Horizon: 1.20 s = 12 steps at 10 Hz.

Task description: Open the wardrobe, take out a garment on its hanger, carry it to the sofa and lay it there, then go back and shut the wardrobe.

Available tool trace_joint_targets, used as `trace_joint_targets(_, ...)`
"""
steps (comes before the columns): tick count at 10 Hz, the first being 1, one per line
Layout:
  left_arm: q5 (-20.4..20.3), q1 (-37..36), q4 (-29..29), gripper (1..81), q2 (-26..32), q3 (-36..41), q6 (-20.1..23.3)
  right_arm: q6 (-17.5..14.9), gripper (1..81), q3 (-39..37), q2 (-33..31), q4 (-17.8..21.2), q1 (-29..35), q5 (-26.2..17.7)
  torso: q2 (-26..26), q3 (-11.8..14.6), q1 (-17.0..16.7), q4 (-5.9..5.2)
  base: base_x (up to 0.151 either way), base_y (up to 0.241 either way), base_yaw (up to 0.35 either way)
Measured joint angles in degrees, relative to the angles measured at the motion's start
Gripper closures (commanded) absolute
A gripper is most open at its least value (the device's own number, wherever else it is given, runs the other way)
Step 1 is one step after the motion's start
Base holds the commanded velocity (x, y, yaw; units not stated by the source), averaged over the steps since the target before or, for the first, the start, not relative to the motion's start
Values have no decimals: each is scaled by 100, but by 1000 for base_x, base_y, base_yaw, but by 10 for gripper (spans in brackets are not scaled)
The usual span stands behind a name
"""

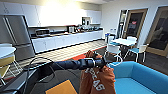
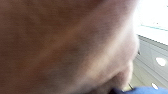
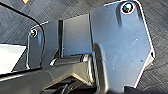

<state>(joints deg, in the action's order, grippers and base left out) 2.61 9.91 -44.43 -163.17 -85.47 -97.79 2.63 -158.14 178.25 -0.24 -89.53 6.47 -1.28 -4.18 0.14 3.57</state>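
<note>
The rust-orange garment (image 1: 98, 80) with white lettering hangs in front of me from my left gripper (image 1: 107, 61). My left arm reaches in from the left, and its gripper is shut on the top of the thin white hanger (image 1: 117, 62). The garment dangles just left of the bright blue sofa (image 1: 141, 78), beside its near arm. In the left wrist view the orange fleece of the garment (image 2: 62, 45) is pressed close to the camera, with a strip of the blue sofa (image 2: 147, 90) at one corner. The right wrist view gives the robot's dark plate over dark carpet (image 3: 155, 15).
A kitchen counter (image 1: 65, 38) with white cabinets runs along the back wall, and a steel refrigerator (image 1: 17, 35) stands at the left. A white table (image 1: 123, 41) with light-blue-seated chairs stands beyond the sofa. A round table (image 1: 6, 51) is at far left, and a yellow floor patch (image 1: 62, 88) is below.
</note>
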Motion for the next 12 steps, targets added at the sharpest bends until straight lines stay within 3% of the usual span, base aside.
trace_joint_targets(12, 6, 1, -38, 811, 2, 29, -2, -2, 10, 2, 0, 0, 2, -2, 0, 0, 0, 0, 0, 0, -248)
